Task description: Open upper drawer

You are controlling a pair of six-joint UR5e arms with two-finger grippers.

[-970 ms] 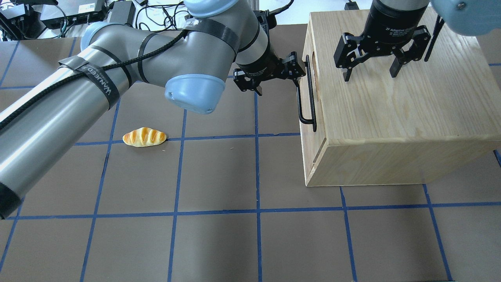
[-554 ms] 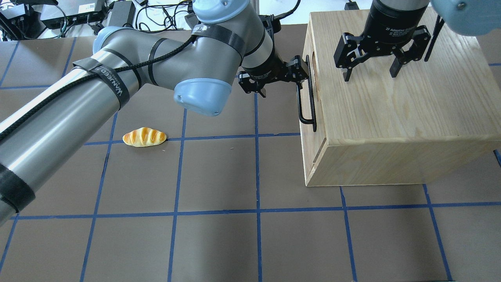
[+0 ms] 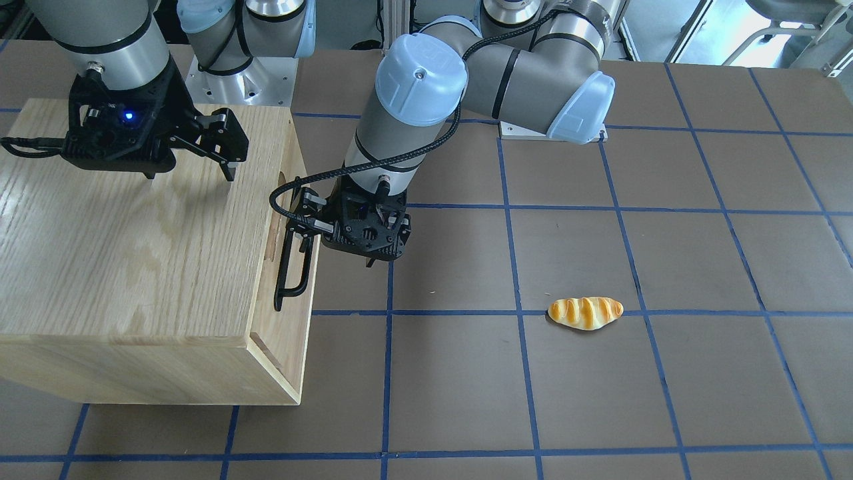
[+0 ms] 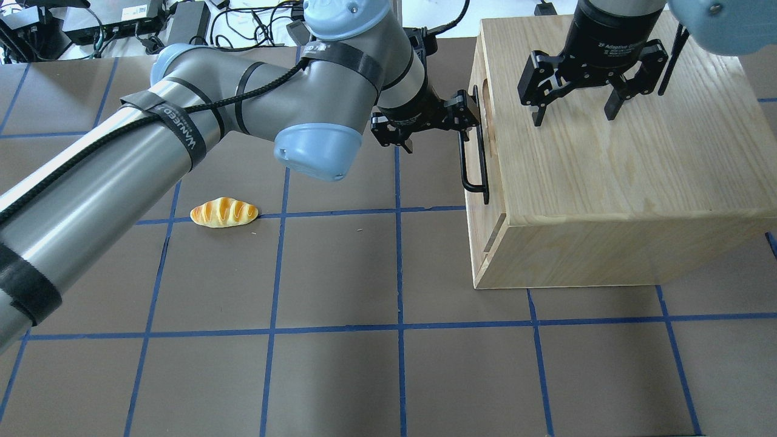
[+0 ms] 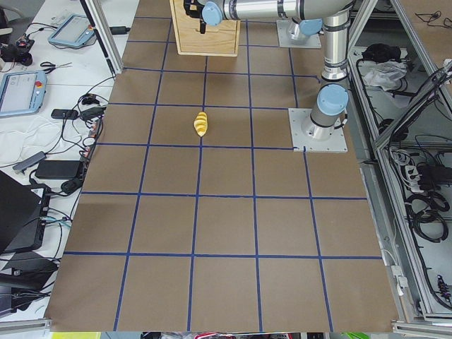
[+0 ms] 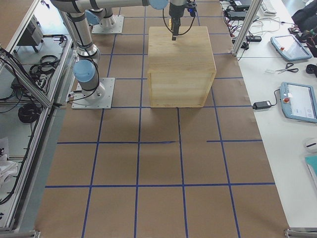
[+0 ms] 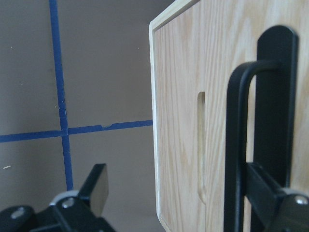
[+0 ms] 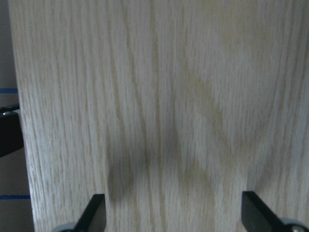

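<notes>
Brown counter (image 4: 340, 376); cabinet (image 4: 607, 182) at right edge. Step: L tool (image 4: 432, 124), wide, straddles upper drawer (image 7: 178, 96) handle (image 4: 463, 164). Next: stay open, pull out. R tool (image 4: 573, 118) wide above cabinet.

Your desk (image 4: 340, 273) is dull brown, ruled into squares by blue tape. The cabinet (image 4: 607, 164) shows pale oak with wavy grain. The upper drawer (image 7: 217, 72) front matches it, and its bar handle (image 7: 235, 154) is black. The left end effector (image 4: 437, 130) and right end effector (image 4: 574, 116) are black, on grey arms (image 4: 109, 182) with pale blue joint caps. The bread roll (image 4: 224, 212), toward nine o'clock in the overhead view, is golden yellow with orange-brown stripes.
</notes>
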